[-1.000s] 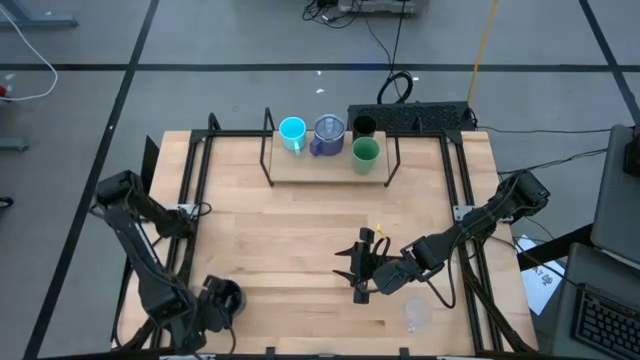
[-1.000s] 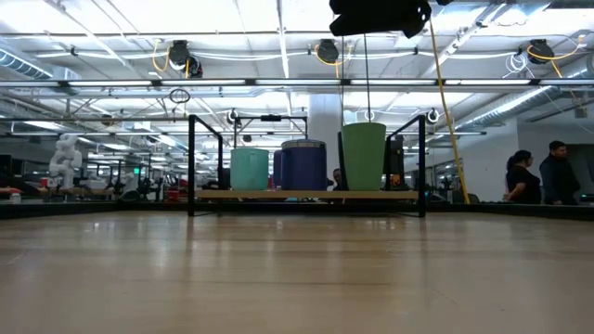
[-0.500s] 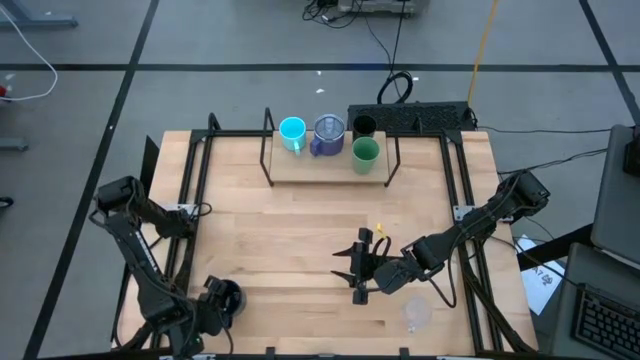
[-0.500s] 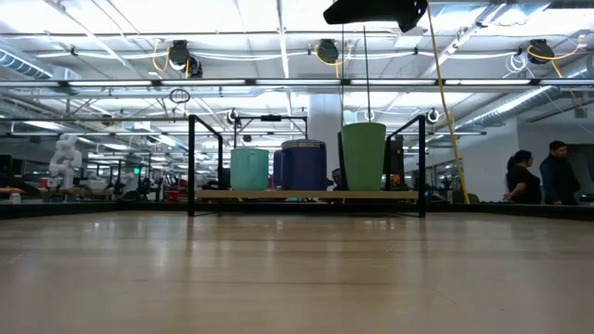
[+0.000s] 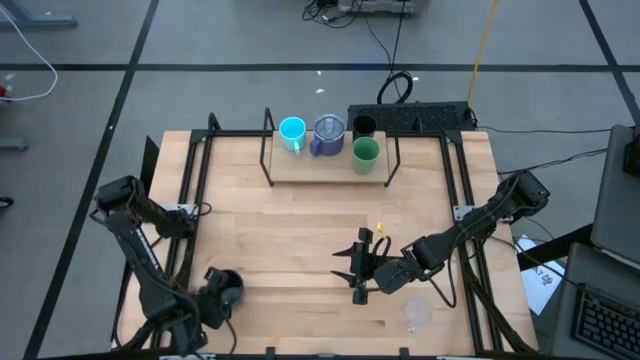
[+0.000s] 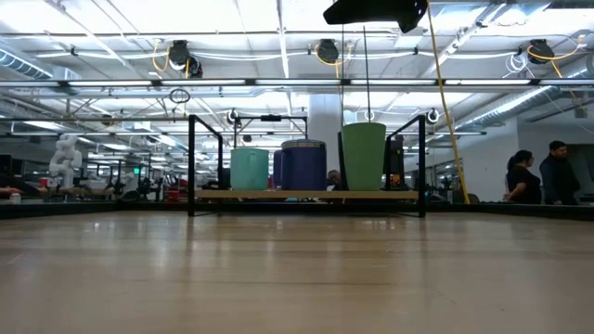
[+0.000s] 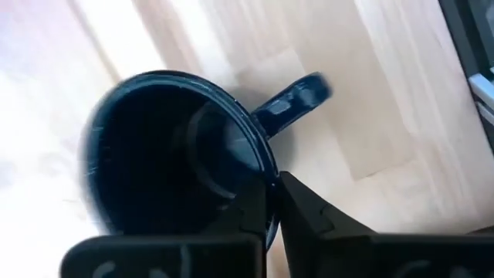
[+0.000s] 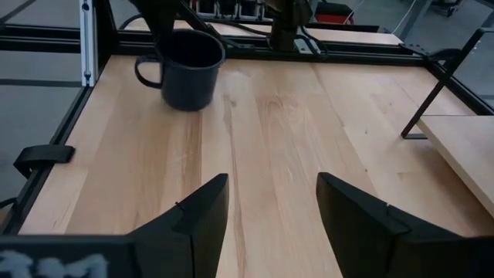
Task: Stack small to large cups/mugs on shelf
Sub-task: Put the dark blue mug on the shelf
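On the shelf (image 5: 300,172) at the far middle stand a cyan mug (image 5: 292,132), a blue-purple mug (image 5: 328,133), a dark tumbler (image 5: 364,127) and a green cup (image 5: 366,152). A black handled mug (image 8: 185,73) stands at the near left, with my left gripper (image 7: 272,181) shut on its rim from above. My right gripper (image 8: 270,205) hovers open over the table's middle (image 5: 345,266), level with nothing between its fingers. A clear cup (image 5: 418,314) rests on the table near the front right. My left gripper pinches the black mug's rim (image 7: 258,166), a short way round from the handle (image 7: 297,100). One finger is inside the mug and one outside. The fingers point down from above. The mug stays upright with its base on the table (image 8: 189,106).
Black frame rails (image 5: 190,200) run along the table's left and right sides. The shelf's thin black legs (image 6: 191,167) stand at its corners. Bare wood lies between the shelf and the grippers. A power strip (image 5: 415,115) sits behind the shelf.
My left hand has tipped a little over the black mug at the near left. The cups on the shelf and my right arm have kept still.
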